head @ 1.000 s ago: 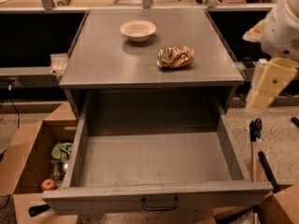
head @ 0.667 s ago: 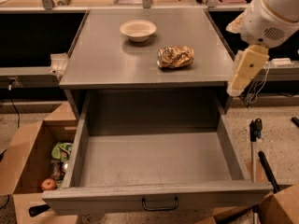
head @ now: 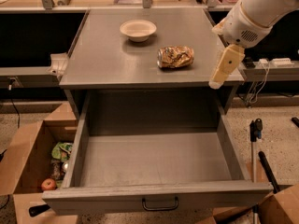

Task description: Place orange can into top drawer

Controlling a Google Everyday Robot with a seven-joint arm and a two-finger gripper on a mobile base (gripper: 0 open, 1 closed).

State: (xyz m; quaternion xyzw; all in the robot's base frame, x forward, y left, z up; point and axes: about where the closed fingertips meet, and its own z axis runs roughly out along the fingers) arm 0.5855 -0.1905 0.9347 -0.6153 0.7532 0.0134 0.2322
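The orange can [head: 175,57] lies on its side on the grey cabinet top [head: 103,59], right of centre, its silver end facing left. The top drawer [head: 154,160] is pulled fully out below and holds nothing, with its dark handle [head: 160,204] centred on the front panel. My gripper [head: 223,67] hangs from the white arm [head: 257,8] at the cabinet's right edge, to the right of the can and apart from it, pointing down.
A cream bowl [head: 138,30] sits on the cabinet top behind and left of the can. An open cardboard box [head: 32,162] with items stands on the floor left of the drawer. Tools [head: 254,129] lie on the floor at right. A counter runs along the back.
The arm and gripper have moved left and toward the cabinet top, from off the right side to its right edge near the can. The can, bowl and drawer have not moved.
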